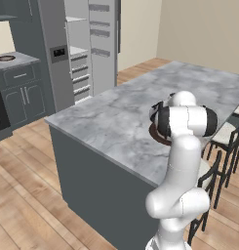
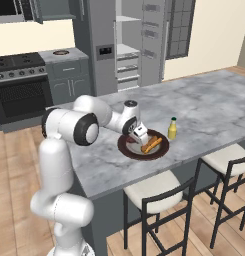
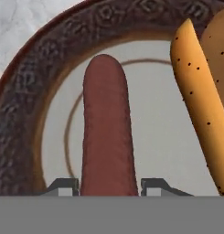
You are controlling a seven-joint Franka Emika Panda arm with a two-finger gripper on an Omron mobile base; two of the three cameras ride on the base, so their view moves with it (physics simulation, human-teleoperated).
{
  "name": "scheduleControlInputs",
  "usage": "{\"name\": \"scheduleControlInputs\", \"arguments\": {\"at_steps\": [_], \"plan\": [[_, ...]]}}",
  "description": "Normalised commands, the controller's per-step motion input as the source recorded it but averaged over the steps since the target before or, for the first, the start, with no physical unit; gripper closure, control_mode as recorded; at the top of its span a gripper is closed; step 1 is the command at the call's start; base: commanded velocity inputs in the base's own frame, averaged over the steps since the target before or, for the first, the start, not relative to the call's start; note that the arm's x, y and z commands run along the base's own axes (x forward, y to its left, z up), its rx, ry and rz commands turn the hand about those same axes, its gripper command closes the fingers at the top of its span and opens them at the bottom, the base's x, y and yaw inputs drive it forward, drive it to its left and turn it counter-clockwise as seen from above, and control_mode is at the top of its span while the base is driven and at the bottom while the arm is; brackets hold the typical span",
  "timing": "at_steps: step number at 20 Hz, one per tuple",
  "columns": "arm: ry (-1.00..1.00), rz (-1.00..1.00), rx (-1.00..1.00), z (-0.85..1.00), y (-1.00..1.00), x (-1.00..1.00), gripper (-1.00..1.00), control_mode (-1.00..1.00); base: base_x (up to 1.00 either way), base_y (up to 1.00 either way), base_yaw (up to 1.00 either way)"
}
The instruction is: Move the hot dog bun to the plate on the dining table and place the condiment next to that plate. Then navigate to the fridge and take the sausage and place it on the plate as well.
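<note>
Nearest the hand camera: the sausage (image 3: 106, 128), running straight up from between the two finger tips, its near end pinched between them. The fingers (image 3: 63, 186) stand narrow, closed on that end. The gripper (image 2: 140, 135) hangs low over the plate (image 2: 130, 149) on the marble bench (image 2: 204, 107), sausage above the plate's pale centre; whether it touches the plate cannot be told.

Handling, as a judgement: the sausage looks smooth, rounded and somewhat yielding, light, likely to slip or roll if released at a tilt. An end grip as now leaves the long free end to swing; a mid-length hold across the width would be steadier. The bun would crush more easily; the plate's raised patterned rim should stop a roll.

Hot dog bun (image 3: 200, 105) lies on the same plate, just beside the sausage, apart from it in the hand view. Condiment bottle (image 2: 172, 128) stands upright on the bench just beside the plate's rim.

Count: one sausage, one bun, two plates, one condiment bottle, two stools (image 2: 156, 192) at the bench in the right base view. Fridge (image 1: 87, 46) stands open, well apart.
</note>
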Motion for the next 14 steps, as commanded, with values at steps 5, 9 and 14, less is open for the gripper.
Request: {"name": "scheduleControlInputs", "arguments": {"at_steps": [5, 9, 14], "plan": [[0.0, 0.01, 0.0, -0.24, -0.01, 0.02, -1.0, -1.0, 0.0, 0.0, 0.0], [-0.1, 0.0, -0.01, 0.0, 0.0, -0.21, -1.0, -1.0, 0.0, 0.0, 0.0], [-0.23, 0.0, -0.09, 0.43, 0.0, -0.51, -1.0, -1.0, 0.0, 0.0, 0.0]]}}
